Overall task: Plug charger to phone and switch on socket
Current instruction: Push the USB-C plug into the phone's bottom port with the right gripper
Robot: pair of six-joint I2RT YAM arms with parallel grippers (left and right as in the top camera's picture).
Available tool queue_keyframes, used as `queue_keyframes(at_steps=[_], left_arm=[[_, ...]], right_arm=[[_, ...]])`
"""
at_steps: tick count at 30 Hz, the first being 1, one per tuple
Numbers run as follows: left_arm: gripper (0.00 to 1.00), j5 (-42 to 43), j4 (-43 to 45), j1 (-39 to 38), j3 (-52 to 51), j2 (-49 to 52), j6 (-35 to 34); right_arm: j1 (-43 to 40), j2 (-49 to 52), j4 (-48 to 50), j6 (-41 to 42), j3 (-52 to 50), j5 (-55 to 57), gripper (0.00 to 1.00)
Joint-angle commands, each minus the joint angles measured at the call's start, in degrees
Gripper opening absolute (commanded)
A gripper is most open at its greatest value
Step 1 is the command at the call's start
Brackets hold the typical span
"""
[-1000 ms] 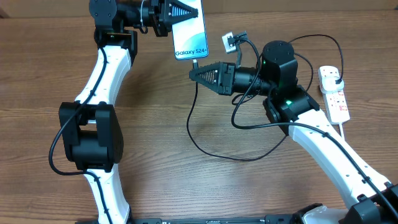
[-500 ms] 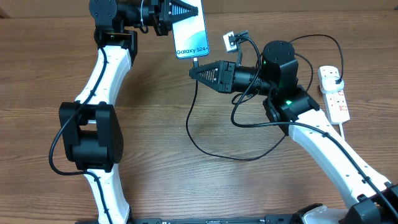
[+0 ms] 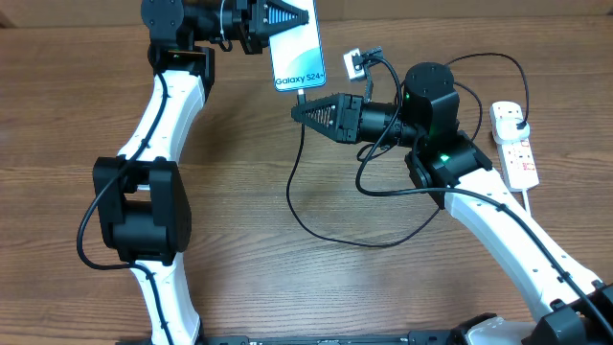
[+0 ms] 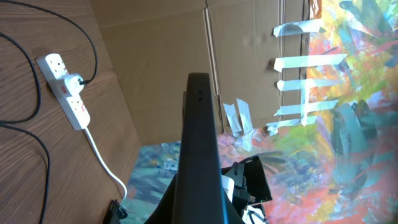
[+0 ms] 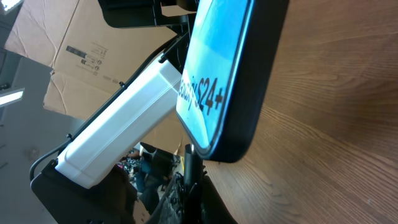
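My left gripper [image 3: 283, 16] is shut on the phone [image 3: 298, 53], holding it above the table's far edge; its light-blue screen reads "Galaxy S24+". The left wrist view shows the phone's black edge [image 4: 200, 143] between my fingers. My right gripper [image 3: 299, 112] is shut on the charger's connector tip [image 5: 191, 163], which sits right under the phone's bottom edge [image 5: 233, 93]; whether it is seated I cannot tell. The black cable [image 3: 316, 226] loops over the table to a white plug [image 3: 522, 128] in the white socket strip [image 3: 514, 147], which also shows in the left wrist view [image 4: 65, 93].
A small white block with a black cable [image 3: 355, 64] is mounted on my right gripper. Cardboard boxes [image 4: 186, 56] stand beyond the table's far edge. The socket's white cord [image 3: 530, 199] runs toward my right arm.
My left gripper has shifted the phone slightly right. The right gripper has held the connector tip in place under the phone.
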Motion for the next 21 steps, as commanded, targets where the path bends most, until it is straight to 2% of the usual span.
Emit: queue_keyframes(at_steps=[1,21], left_arm=[[0.04,-1.2,0.3,-0.4,1.0,-0.7,1.1],[0.04,-0.5,0.3,-0.4,1.0,-0.7,1.1]], right_arm=[[-0.3,-0.8,0.6,0.0,-0.2,0.4,0.04],[-0.3,-0.8,1.3,0.5,-0.2,1.4,0.04]])
